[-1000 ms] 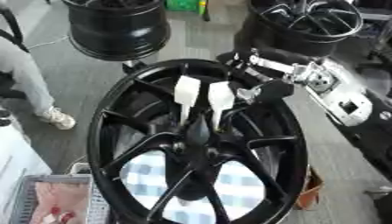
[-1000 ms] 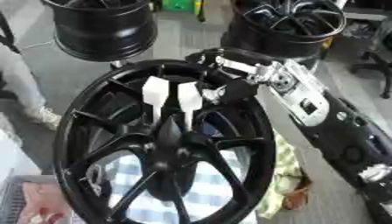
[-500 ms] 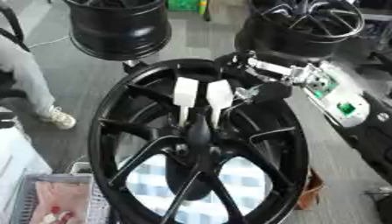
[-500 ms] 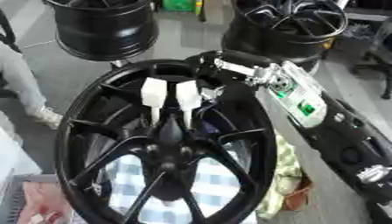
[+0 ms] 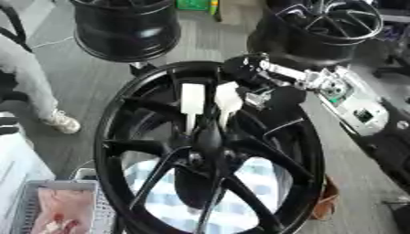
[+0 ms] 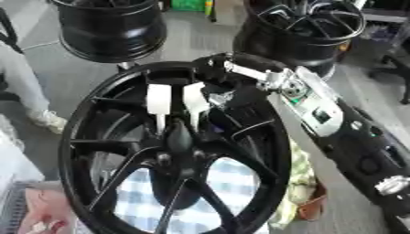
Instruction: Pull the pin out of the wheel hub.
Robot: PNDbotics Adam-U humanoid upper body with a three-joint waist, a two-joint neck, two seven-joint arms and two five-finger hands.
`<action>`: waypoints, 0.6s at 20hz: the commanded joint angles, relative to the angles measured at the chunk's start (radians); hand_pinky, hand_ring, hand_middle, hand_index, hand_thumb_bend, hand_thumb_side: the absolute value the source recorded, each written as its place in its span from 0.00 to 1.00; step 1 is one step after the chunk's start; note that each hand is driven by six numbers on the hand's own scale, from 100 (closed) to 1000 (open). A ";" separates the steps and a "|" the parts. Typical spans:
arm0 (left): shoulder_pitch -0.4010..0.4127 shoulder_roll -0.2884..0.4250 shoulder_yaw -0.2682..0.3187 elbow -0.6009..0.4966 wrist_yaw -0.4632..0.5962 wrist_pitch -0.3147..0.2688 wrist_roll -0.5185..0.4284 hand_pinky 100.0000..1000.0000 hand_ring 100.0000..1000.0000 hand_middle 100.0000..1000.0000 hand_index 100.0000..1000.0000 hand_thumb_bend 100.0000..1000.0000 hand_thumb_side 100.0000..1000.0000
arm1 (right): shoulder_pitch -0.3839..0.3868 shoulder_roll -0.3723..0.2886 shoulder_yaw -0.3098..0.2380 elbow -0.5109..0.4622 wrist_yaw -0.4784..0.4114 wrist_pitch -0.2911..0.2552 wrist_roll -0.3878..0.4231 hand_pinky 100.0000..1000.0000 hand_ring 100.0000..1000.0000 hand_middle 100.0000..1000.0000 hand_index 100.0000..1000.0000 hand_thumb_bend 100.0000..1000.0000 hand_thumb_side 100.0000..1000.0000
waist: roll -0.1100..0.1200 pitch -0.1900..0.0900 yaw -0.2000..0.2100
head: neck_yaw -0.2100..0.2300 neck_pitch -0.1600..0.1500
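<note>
**Black wheel hub, two white pins, right robot hand at the rim**

Black and glossy, the wheel hub (image 5: pixel 210 151) fills most of what I see, lying face up with its spokes running out from a dark centre. Under it I can make out a blue-and-white checked cloth (image 5: pixel 240 183) through the gaps between the lower spokes.

Two white pins stand in the upper part of the wheel, side by side just above the centre. The left pin (image 5: pixel 192 101) has a flat rectangular head and a thin stem going down toward the hub. The right pin (image 5: pixel 227 99) is tilted a little, and its head sits just beside my right robot hand (image 5: pixel 258 89).

That hand comes in from the upper right, its black and silver arm (image 6: pixel 320 107) crossing the wheel's rim. The hand is over the upper right of the rim, close to the right pin. Its fingers are dark against the dark spokes, and I cannot tell whether they are curled on the pin or released. My left robot hand does not show in either eye.

Behind the wheel stand two more black rims, one at upper left (image 5: pixel 128 28) and one at upper right (image 5: pixel 320 27). A grey basket (image 5: pixel 32 192) with something pink in it sits at the lower left corner.
</note>
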 commanded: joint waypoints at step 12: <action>-0.014 0.009 -0.001 -0.005 -0.002 -0.003 -0.002 0.60 0.59 0.64 0.79 0.05 0.71 | 0.014 -0.071 0.026 -0.155 -0.092 0.022 0.020 0.67 0.77 0.82 0.98 0.00 0.56 | 0.000 -0.011 0.008 | 0.006 0.005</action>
